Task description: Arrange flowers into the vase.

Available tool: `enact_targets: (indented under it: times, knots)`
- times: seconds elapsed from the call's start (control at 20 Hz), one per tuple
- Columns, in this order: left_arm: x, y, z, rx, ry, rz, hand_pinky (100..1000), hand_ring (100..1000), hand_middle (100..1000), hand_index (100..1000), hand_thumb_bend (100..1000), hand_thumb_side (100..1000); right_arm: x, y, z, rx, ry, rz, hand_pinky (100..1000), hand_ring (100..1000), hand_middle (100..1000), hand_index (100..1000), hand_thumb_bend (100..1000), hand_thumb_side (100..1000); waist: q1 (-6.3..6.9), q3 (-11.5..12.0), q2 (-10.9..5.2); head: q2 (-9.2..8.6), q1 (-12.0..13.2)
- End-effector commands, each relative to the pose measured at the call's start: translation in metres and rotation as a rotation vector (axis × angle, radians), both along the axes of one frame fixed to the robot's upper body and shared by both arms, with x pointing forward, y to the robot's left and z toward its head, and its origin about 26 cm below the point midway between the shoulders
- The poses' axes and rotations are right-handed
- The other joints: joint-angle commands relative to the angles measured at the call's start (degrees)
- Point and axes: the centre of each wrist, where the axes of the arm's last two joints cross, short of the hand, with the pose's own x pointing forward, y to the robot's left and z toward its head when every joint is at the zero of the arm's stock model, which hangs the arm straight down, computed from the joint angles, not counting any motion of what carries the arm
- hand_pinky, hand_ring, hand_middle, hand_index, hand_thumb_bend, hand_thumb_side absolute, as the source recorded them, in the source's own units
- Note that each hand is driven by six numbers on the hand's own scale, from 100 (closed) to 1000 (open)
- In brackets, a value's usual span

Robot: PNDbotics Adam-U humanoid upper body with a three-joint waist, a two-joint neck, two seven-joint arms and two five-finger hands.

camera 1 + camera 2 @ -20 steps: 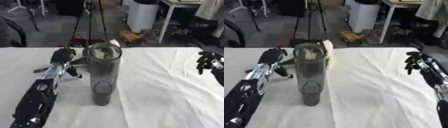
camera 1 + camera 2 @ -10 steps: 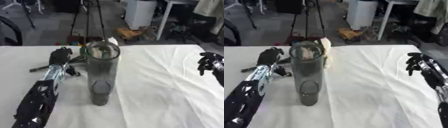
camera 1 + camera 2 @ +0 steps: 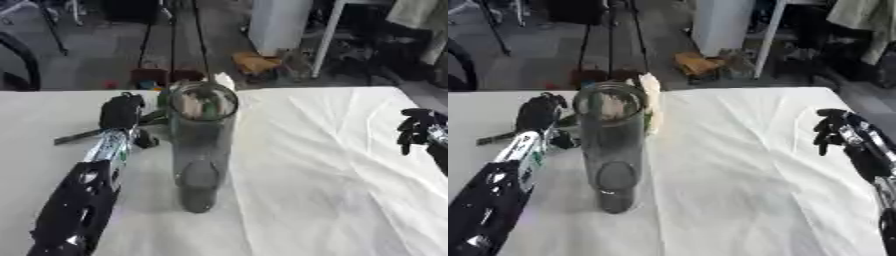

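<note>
Left eye view shows the left hand (image 3: 121,111) curled around a flower stem (image 3: 74,136) near the table's far left edge, beside the vase (image 3: 201,145); swinging it could topple the vase. The right hand (image 3: 829,131) hangs curled, empty.

Soft, blurry views; even light, faint shadows.

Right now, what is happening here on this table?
The left robot hand lies on a dark stem on the white cloth, left of the upright glass vase. A pale flower shows behind the vase. The right robot hand hovers at the right edge, holding nothing. No stem stands in the vase.
</note>
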Motion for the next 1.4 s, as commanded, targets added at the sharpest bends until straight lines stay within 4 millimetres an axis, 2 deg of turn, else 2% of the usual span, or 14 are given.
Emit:
enact_targets:
  times: [0.05, 0.5, 0.8, 1.15, 1.4]
  knots:
    - [0.004, 0.007, 0.016, 0.004, -0.054, 0.024, 526, 589, 492, 692, 656, 100, 0.003, -0.009, 0.018, -0.083, -0.099, 0.056, 311, 473, 538, 793, 100, 670, -0.07, -0.2, -0.27, -0.67, 0.2]
    - [0.006, 0.014, 0.023, 0.003, -0.102, 0.054, 521, 585, 485, 687, 597, 100, 0.003, -0.01, 0.018, -0.086, -0.108, 0.054, 308, 471, 535, 793, 100, 673, -0.2, -0.4, 1.32, -1.34, 0.2]
    - [0.007, 0.017, 0.033, -0.013, -0.16, 0.07, 527, 592, 489, 690, 600, 100, 0.005, -0.011, 0.019, -0.09, -0.118, 0.054, 307, 471, 534, 793, 100, 676, -0.25, -0.7, 2.52, -1.85, 0.5]
    - [0.009, 0.02, 0.04, -0.014, -0.18, 0.078, 528, 591, 489, 688, 597, 100, 0.007, -0.009, 0.022, -0.094, -0.129, 0.06, 306, 471, 534, 793, 100, 677, -0.14, -1.3, 3.62, -2.77, 1.0]
    - [0.01, 0.024, 0.045, -0.009, -0.195, 0.09, 524, 587, 483, 683, 580, 100, 0.009, -0.007, 0.023, -0.096, -0.136, 0.067, 305, 471, 533, 793, 100, 679, 0.02, -2.4, 4.54, -4.2, 1.7]
